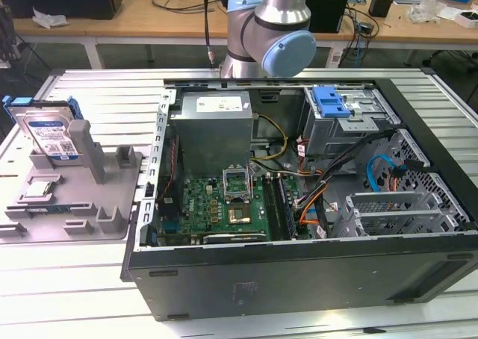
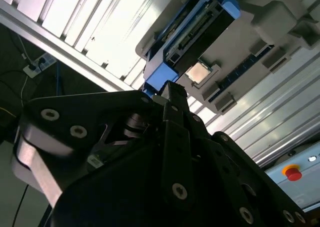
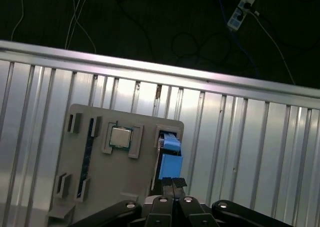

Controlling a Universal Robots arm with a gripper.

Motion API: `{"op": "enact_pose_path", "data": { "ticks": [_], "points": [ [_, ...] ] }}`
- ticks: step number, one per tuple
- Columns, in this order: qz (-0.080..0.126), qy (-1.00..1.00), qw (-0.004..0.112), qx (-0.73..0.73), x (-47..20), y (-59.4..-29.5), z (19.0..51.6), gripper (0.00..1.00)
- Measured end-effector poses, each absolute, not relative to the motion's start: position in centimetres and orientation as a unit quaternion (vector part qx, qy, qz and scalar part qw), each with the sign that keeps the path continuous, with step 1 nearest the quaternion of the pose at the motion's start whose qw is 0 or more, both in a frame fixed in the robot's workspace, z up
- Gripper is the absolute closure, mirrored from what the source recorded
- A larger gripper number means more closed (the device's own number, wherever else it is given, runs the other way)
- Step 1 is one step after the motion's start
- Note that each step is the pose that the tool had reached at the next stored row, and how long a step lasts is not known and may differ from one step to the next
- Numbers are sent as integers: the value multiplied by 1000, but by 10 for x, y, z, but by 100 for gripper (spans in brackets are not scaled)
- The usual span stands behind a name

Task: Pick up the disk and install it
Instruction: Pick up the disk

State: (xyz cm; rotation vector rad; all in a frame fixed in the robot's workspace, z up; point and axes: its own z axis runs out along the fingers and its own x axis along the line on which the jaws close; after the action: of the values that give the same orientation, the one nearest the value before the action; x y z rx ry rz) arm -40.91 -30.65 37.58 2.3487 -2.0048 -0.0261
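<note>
Approach step: the black gripper (image 3: 173, 182), fingers together and empty, points at the blue-framed silver disk (image 3: 170, 159) upright in a grey holder (image 1: 78, 204); grasping needs them parted.

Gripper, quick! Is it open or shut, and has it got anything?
Gripper: shut, holding nothing. The disk sits in the grey stand.

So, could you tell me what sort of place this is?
Likely a robotics lab: an open computer case on a metal table, the disk in a grey fixture, cluttered workbenches behind.
</note>
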Motion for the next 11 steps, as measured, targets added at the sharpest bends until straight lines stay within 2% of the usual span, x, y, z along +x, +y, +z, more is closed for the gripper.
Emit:
{"op": "enact_pose_path", "data": {
  "ticks": [4,5,6,7,8,9,11],
  "points": [
    [-8,-649,27,760,-409,-306,376,89],
    [-8,-649,27,760,-409,-307,376,76],
    [-8,-649,27,760,-409,-306,375,76],
    [-8,-649,27,760,-409,-306,375,64],
    [-8,-649,27,760,-409,-306,374,46],
    [-8,-650,27,759,-409,-306,373,40],
    [-9,-663,27,748,-409,-306,373,40]
  ]
}}
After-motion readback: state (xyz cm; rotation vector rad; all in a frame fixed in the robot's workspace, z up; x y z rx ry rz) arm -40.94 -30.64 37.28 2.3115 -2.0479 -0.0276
